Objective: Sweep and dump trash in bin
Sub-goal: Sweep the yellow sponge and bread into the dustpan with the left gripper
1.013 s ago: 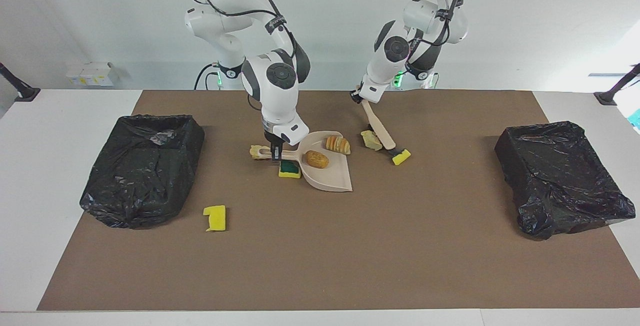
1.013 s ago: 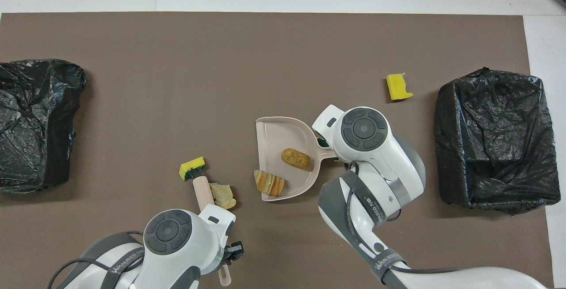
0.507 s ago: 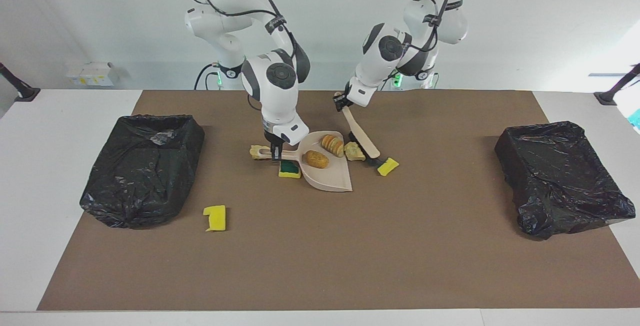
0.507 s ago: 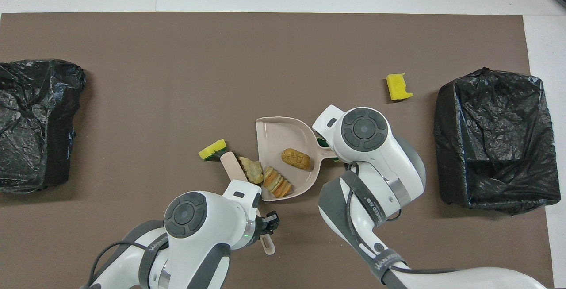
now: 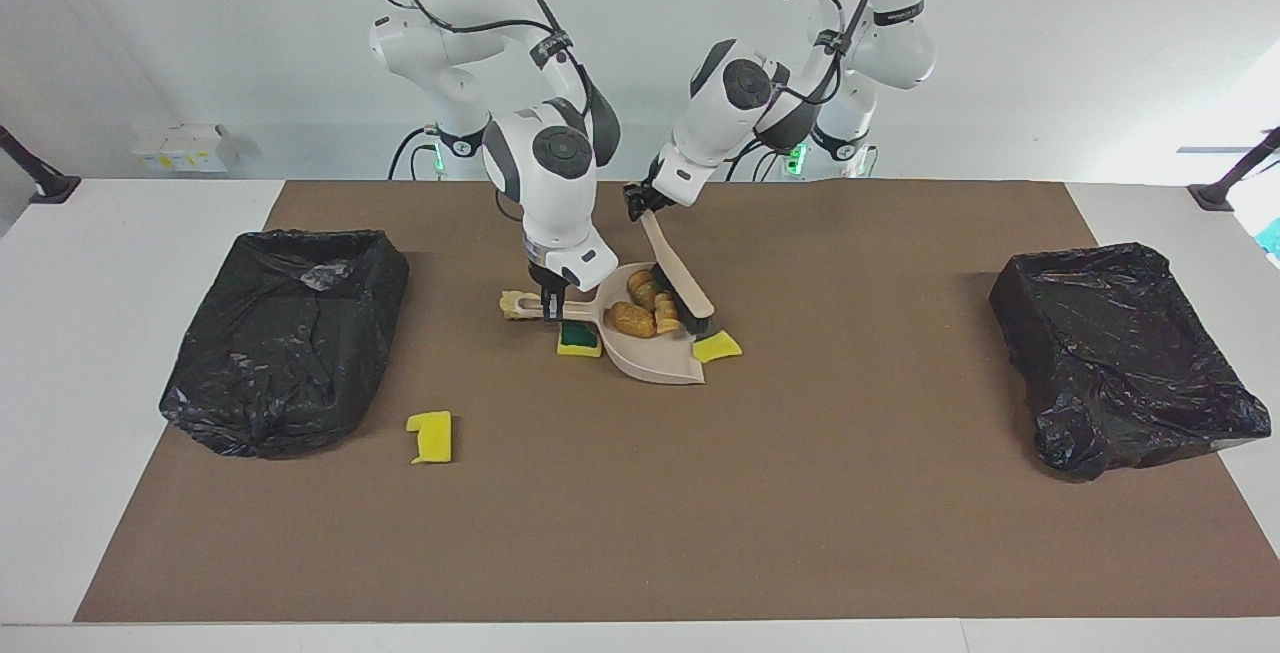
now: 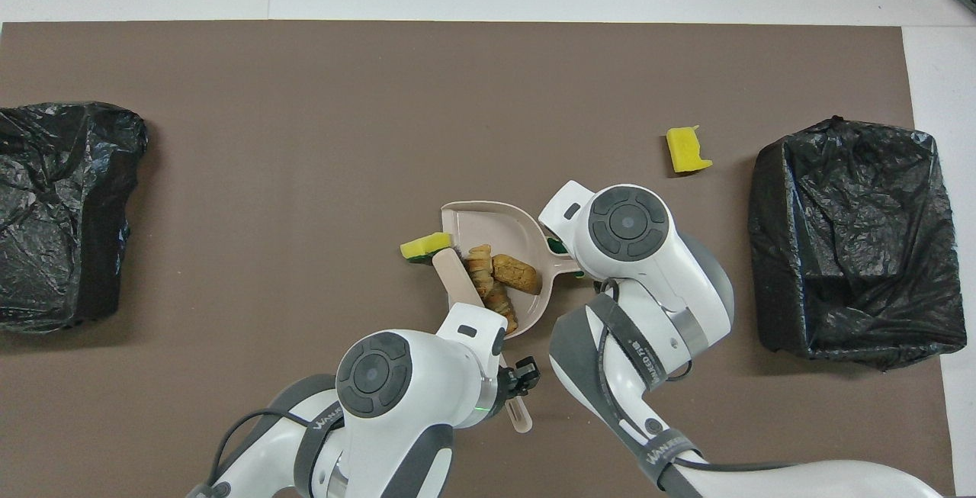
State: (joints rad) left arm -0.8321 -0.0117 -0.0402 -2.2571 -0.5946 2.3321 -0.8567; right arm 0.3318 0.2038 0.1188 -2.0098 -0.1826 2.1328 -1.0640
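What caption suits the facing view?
Left gripper brushes scraps into the dustpan held by the right gripper.

Bright, even light from above fills both views, leaving only soft, short shadows beside the black bags point(image 5: 285, 338) and under the arms, mild sheen on the crinkled plastic, and everything on the surface point(image 5: 640, 493) sharp.

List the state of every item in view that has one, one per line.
Left claw: shut on the brush handle.
Right claw: shut on the dustpan handle.
Brush: tilted, bristles at the dustpan mouth.
Dustpan: flat on the mat, holding bread lumps.
Yellow-topped sponge wedge: at the dustpan lip.
Yellow sponge piece: loose on the mat.
Two bins: black-lined, open.
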